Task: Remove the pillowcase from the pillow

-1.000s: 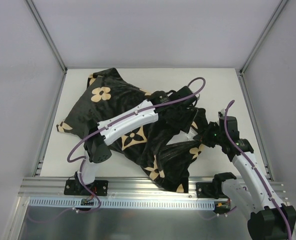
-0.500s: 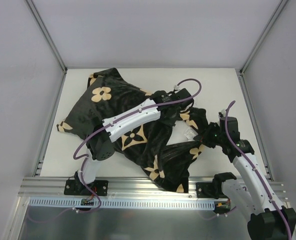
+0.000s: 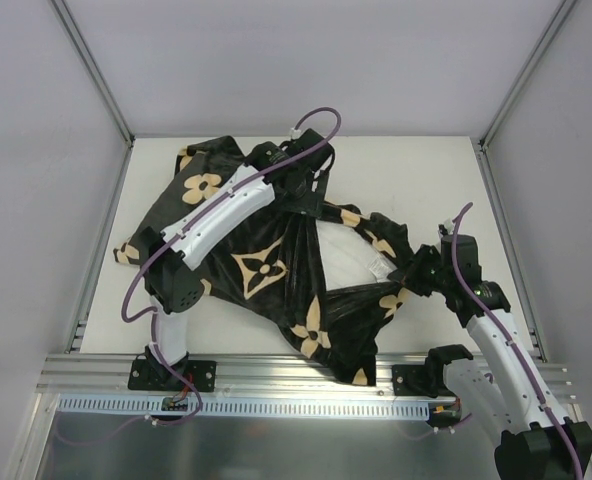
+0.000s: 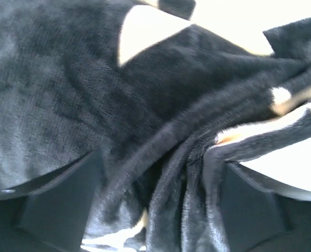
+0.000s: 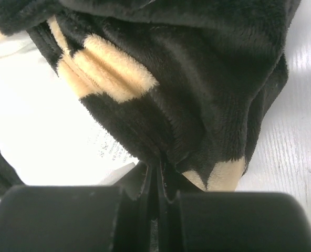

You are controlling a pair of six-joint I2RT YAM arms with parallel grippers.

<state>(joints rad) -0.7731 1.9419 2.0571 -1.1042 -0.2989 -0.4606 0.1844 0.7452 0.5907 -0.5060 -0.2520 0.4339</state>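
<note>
Overhead view of a pale desk point(image 3: 416, 170) with a black velvety pillowcase point(image 3: 261, 265), printed with tan flowers and star shapes, spread rumpled over its left and middle. Mouth of the cover stretched open toward the right, baring a patch of white pillow point(image 3: 344, 255) inside; rest of the pillow hidden in the fabric. Small white label point(image 3: 378, 268) at the right edge of the bared patch, its fine print too small to read

Left arm reaching diagonally over the cover to its far edge, left gripper point(image 3: 306, 190) down on the far lip of the opening. From the wrist camera, fingers point(image 4: 61, 205) spread wide, dark folds of the cover bunched in the gap between them; hard to tell whether squeezed or merely lying there

Right gripper point(image 3: 416, 270) at the right-hand corner of the opening, near the right side of the desk. Close up, its fingers point(image 5: 61, 220) pressed together, pinching a thick black fold with a tan patch, white pillow just to the left of it
</note>
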